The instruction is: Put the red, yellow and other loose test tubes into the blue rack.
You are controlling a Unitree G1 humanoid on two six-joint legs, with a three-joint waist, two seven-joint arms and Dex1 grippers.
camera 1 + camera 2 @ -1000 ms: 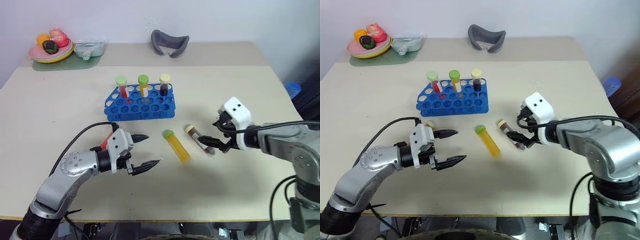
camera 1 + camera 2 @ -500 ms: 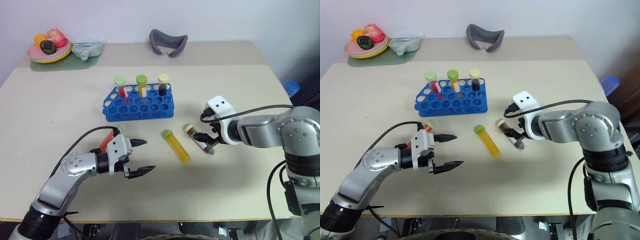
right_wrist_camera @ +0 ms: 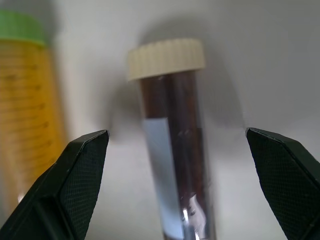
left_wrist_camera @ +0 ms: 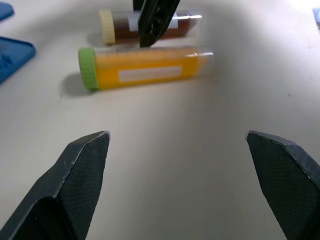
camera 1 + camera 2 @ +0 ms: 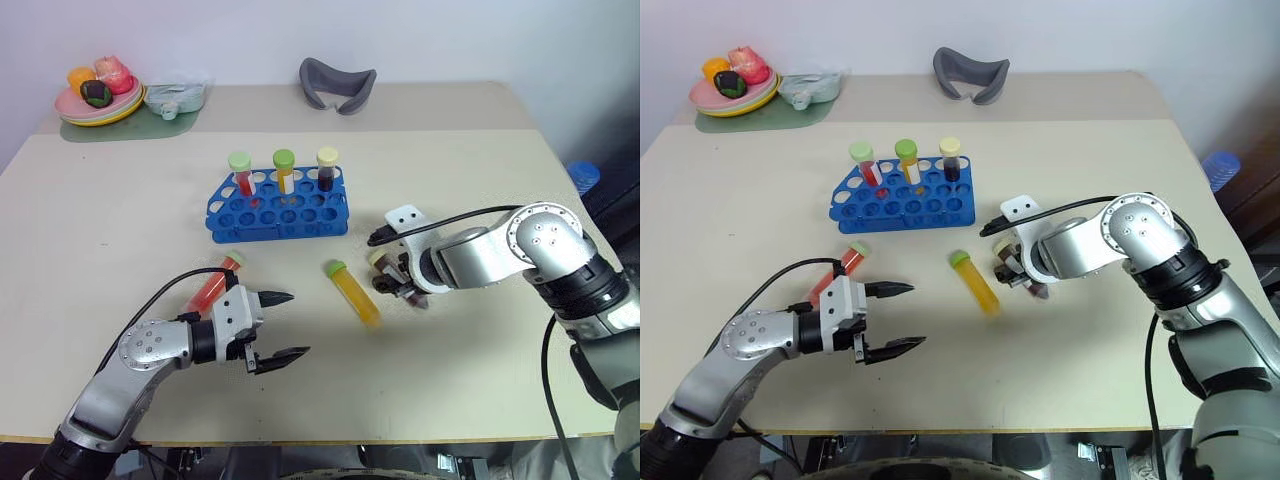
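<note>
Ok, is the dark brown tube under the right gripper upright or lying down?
Lying down. The dark brown tube lies flat on the table, cream cap sideways, between the open fingers of the right gripper, beside the yellow tube.

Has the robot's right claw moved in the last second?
Yes. The right gripper has swung in from the right, toward the yellow tube, and now hangs open over the dark tube.

rack (image 5: 279, 204) behind | two tubes (image 5: 356, 294) before it | third tube (image 5: 212, 286) left
</note>
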